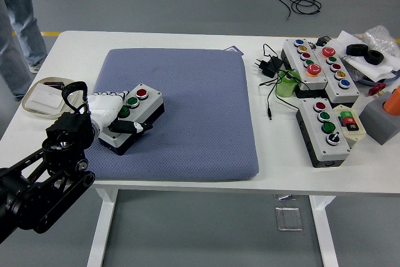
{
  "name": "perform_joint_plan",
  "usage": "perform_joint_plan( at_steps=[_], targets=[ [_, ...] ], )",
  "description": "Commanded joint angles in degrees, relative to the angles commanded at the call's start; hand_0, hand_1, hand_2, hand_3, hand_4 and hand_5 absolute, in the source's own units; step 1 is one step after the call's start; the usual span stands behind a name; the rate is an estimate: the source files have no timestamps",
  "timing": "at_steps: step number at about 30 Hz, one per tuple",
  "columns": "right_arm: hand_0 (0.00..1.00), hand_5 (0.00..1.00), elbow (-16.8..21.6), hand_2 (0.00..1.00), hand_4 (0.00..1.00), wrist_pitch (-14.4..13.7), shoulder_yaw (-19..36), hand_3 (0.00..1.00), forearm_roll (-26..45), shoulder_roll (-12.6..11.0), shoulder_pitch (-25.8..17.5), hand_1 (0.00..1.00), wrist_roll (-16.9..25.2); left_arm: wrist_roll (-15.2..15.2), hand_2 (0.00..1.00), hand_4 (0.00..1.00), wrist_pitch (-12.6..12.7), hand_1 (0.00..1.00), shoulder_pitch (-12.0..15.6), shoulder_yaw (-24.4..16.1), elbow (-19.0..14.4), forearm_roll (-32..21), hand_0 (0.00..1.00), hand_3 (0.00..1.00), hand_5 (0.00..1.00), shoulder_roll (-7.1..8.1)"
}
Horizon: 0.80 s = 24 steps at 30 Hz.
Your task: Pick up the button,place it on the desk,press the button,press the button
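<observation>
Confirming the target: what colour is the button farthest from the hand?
Red, clearest in the head view.

The robot's white left hand (111, 112) lies curled over the near end of a grey three-button control box (131, 117) on the blue-grey quilted mat (187, 117) covering the white table (156, 39).

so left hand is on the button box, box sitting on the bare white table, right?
Not quite. The head view shows the left hand on the button box, but the box sits on the blue-grey pad, not the bare white table.
</observation>
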Motion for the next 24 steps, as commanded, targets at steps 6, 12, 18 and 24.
perform_joint_plan(
  at_steps=[6,12,18,24],
  targets=[
    [0.630,0.247,0.00,0.622,0.306,0.05,0.06,0.568,-0.13,0.00,-0.05,0.547,-0.04,-1.27,0.724,0.872,1.58,0.669,-0.44,0.30,0.61,2.08,0.512,0.936,0.357,0.13],
    [0.630,0.247,0.00,0.622,0.306,0.15,-0.06,0.568,-0.17,-0.01,0.04,0.547,-0.04,-6.59,0.517,0.688,1.89,0.479,-1.12,-0.57,1.49,2.22,0.474,0.696,0.089,1.07],
    [0.630,0.246,0.00,0.622,0.306,0.17,0.01,0.568,-0.32,0.00,0.06,0.547,-0.06,-13.01,0.325,0.534,3.49,0.363,-1.89,-0.62,2.69,2.22,0.475,0.391,0.002,2.07],
    [0.630,0.246,0.00,0.622,0.306,0.18,-0.02,0.568,-0.31,-0.03,0.04,0.548,-0.05,-19.42,0.247,0.510,6.65,0.289,-2.30,-0.51,3.29,2.22,0.461,0.291,0.002,2.81]
  ],
)
